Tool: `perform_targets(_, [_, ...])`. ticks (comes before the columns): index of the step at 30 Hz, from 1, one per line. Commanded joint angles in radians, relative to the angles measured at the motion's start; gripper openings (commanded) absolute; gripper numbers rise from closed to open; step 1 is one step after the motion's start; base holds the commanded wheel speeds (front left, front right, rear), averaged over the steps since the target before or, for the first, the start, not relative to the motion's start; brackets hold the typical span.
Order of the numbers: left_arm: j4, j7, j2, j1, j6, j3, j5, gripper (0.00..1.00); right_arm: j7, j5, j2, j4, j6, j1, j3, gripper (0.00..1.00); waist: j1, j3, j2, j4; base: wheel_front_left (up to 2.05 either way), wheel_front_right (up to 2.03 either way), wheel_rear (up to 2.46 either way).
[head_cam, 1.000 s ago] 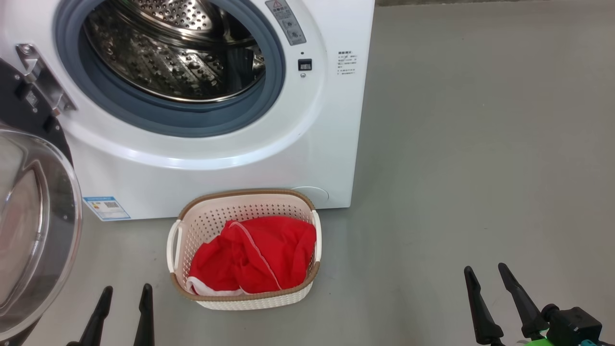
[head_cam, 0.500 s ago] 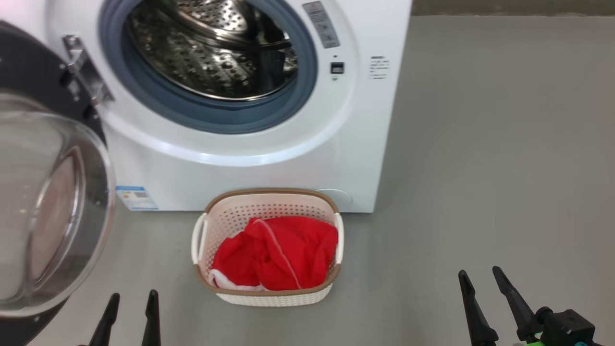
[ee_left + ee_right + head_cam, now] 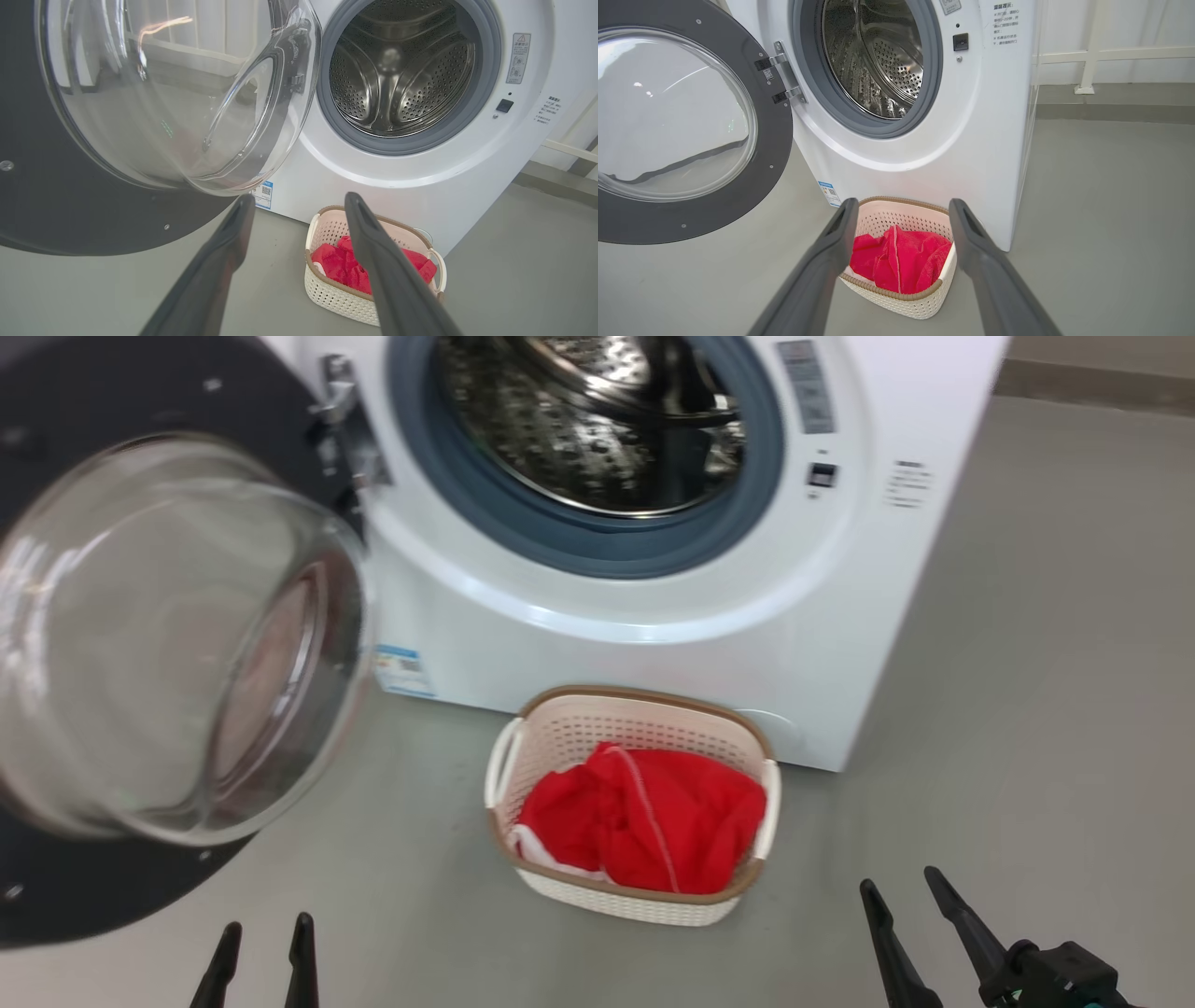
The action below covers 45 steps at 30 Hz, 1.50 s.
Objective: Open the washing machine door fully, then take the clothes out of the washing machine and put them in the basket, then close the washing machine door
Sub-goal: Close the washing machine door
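Well, unreadable blue label [image 3: 404, 670] low on washing machine [image 3: 644, 649] front

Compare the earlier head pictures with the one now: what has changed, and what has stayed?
The camera turned left: the washer, door and basket all sit farther right in the head view, with no move among themselves. Nothing was taken or let go. The door stays open, the clothes stay in the basket, and the left gripper and right gripper stay open and empty.
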Motion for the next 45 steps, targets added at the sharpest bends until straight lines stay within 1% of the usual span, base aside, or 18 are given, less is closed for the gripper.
perform_targets(1, [-0.017,-0.006,0.003,-0.012,-0.006,0.037,-0.002,1.0,-0.006,-0.002,-0.021,-0.018,0.007,-0.039,0.034,1.0,0.0,-0.013,0.0,0.099,0.0,0.0,0.0])
perform_targets(3, [-0.011,-0.006,0.003,-0.008,-0.006,0.038,-0.01,1.0,-0.006,0.001,-0.026,-0.014,0.007,-0.043,0.046,1.0,0.0,-0.018,0.0,0.13,0.0,0.0,0.0])
perform_targets(5, [-0.01,-0.006,0.003,-0.003,-0.006,0.048,-0.031,1.0,-0.006,0.002,-0.031,-0.009,0.007,-0.057,0.067,1.0,0.0,-0.012,0.0,0.144,0.0,0.0,0.0])
perform_targets(15, [-0.024,-0.006,0.002,0.017,0.001,0.095,-0.109,1.0,-0.006,0.028,-0.055,0.052,0.007,-0.16,0.187,1.0,0.0,0.003,0.0,0.167,0.0,0.0,0.0])
perform_targets(20, [-0.033,-0.006,0.002,0.022,0.009,0.095,-0.118,1.0,-0.006,0.038,-0.057,0.066,0.007,-0.174,0.204,1.0,0.0,0.002,0.0,0.169,0.0,0.0,0.0])
perform_targets(27, [-0.038,-0.006,0.002,0.014,0.007,0.097,-0.131,1.0,-0.006,0.044,-0.056,0.069,0.007,-0.173,0.207,1.0,0.0,0.002,0.0,0.168,0.0,0.0,0.0])
perform_targets(28, [-0.042,-0.006,0.002,0.011,0.006,0.098,-0.135,0.98,-0.006,0.044,-0.056,0.069,0.007,-0.171,0.206,1.0,0.0,0.002,0.0,0.168,0.0,0.0,0.0])
perform_targets(29, [-0.047,-0.006,0.002,0.006,0.005,0.1,-0.138,0.8,-0.006,0.043,-0.056,0.068,0.007,-0.169,0.204,1.0,0.0,0.003,0.0,0.168,0.0,0.0,0.0])
perform_targets(30, [-0.056,-0.006,0.002,0.0,0.003,0.105,-0.144,0.55,-0.006,0.043,-0.055,0.068,0.007,-0.167,0.202,1.0,0.0,0.004,0.0,0.169,0.0,0.0,0.0])
perform_targets(31, [-0.065,-0.006,0.002,-0.008,0.002,0.113,-0.155,0.0,-0.006,0.041,-0.054,0.068,0.007,-0.165,0.201,1.0,0.0,0.004,0.0,0.169,0.0,0.0,0.0])
perform_targets(33, [-0.09,-0.006,0.002,-0.025,0.0,0.143,-0.17,0.0,-0.006,0.041,-0.05,0.067,0.007,-0.16,0.196,1.0,0.0,0.004,0.0,0.168,0.0,0.0,0.0])
perform_targets(35, [-0.133,-0.006,0.002,-0.05,-0.003,0.182,-0.162,0.0,-0.006,0.041,-0.045,0.065,0.007,-0.156,0.192,1.0,0.0,0.004,0.0,0.168,0.0,0.0,0.0])
perform_targets(39, [-0.267,-0.006,0.008,-0.127,-0.005,0.252,-0.105,0.0,-0.006,0.037,-0.037,0.061,0.007,-0.146,0.184,1.0,0.0,0.008,0.0,0.168,0.0,0.0,0.0])
perform_targets(41, [-0.328,-0.006,0.041,-0.178,-0.005,0.281,-0.084,0.0,-0.006,0.035,-0.035,0.061,0.007,-0.143,0.182,1.0,0.0,0.011,0.0,0.169,0.0,0.0,0.0])
perform_targets(45, [-0.378,-0.006,0.147,-0.292,-0.005,0.331,-0.08,0.0,-0.006,0.032,-0.032,0.063,0.007,-0.147,0.181,1.0,0.0,0.016,0.0,0.169,0.0,0.0,0.0])
